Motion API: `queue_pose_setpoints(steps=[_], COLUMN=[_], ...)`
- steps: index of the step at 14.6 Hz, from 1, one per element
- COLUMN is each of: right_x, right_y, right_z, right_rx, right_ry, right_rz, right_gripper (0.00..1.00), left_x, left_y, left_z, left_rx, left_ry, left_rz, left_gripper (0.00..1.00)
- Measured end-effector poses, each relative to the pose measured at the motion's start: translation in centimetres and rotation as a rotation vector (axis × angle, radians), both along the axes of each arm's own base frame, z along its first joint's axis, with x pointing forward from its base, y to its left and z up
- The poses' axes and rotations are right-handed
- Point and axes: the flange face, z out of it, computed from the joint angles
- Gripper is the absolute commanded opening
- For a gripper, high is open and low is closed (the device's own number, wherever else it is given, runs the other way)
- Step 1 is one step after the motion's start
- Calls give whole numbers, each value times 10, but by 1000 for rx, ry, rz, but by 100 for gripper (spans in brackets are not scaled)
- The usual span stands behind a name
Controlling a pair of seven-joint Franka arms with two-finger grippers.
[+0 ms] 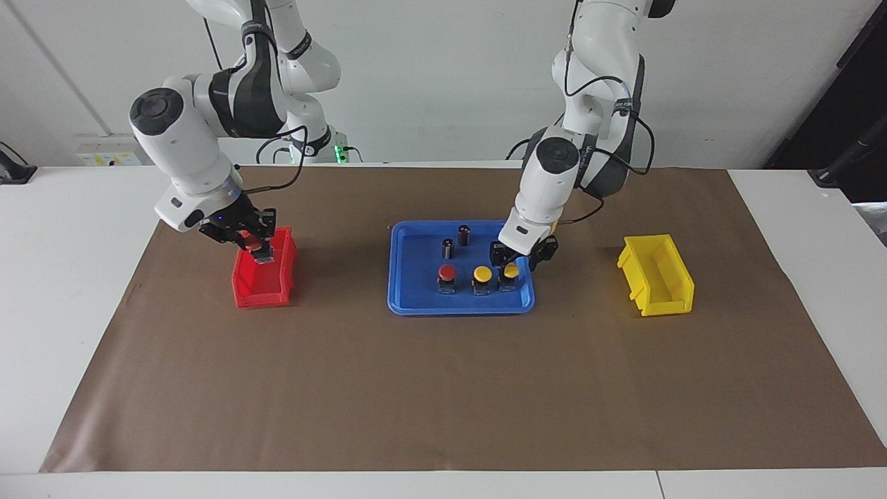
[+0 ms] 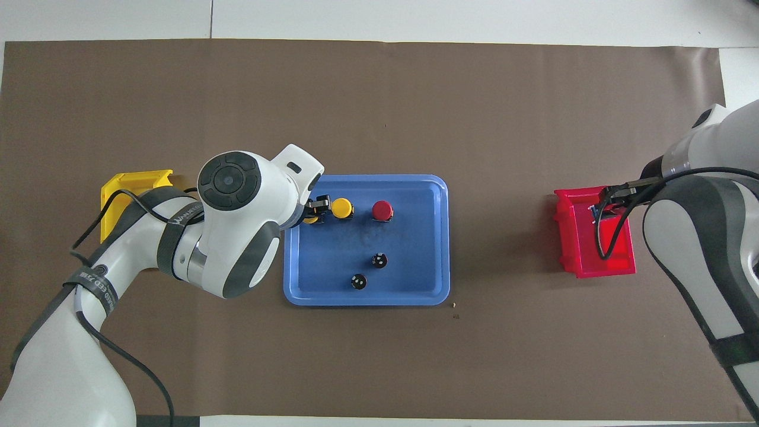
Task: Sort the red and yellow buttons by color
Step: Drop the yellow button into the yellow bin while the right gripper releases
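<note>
Your brown mat (image 1: 443, 388) covers the table, and at its middle sits the blue tray (image 1: 416, 301), the landmark for everything else here. The red bin (image 1: 249, 291) stands well apart from the tray toward the right arm's end of the table; the yellow bin (image 1: 658, 298) stands well apart from it toward the left arm's end.

Your right gripper (image 1: 251, 242) hangs over the red bin, away from the tray, its fingers closed on a red button (image 1: 254, 245) held just above the bin's open top. Your left gripper (image 1: 516, 258) is down inside the tray, at the corner toward the left arm's end, set around the outer yellow button (image 1: 510, 272). You cannot tell from either view whether its fingers have closed on the cap or stand clear of it.

Three buttons line the tray's edge farthest from the robots: that outer yellow button, a second yellow button (image 1: 481, 276) just beside it, and the remaining red button (image 1: 448, 272) next along toward the right arm's end. Two dark cylinders (image 1: 455, 240) with silvery tops stand upright in the tray, nearer to the robots than the row of buttons.
</note>
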Motion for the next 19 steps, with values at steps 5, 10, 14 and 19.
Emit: queue_pose_setpoints(steps=[5,10,14,19], right_x=[-31,-42,-49,-64], right_y=[-19,-12,-11,-9], right_z=[-40,-57,-72,-86], right_rx=[5,5,4,5], right_ry=[-8,0,-8,0], right_rz=[1,13,13,15], right_gripper=[32,32,32,39], left_x=[-6,-2,28,74], left_y=[-13,-17,29,201], left_z=[-9,6,111,147], left_rx=[-3,4,49,23], left_ry=[-3,11,101,130], left_rz=[10,26,20,-88], left_gripper=[17,1,1,1])
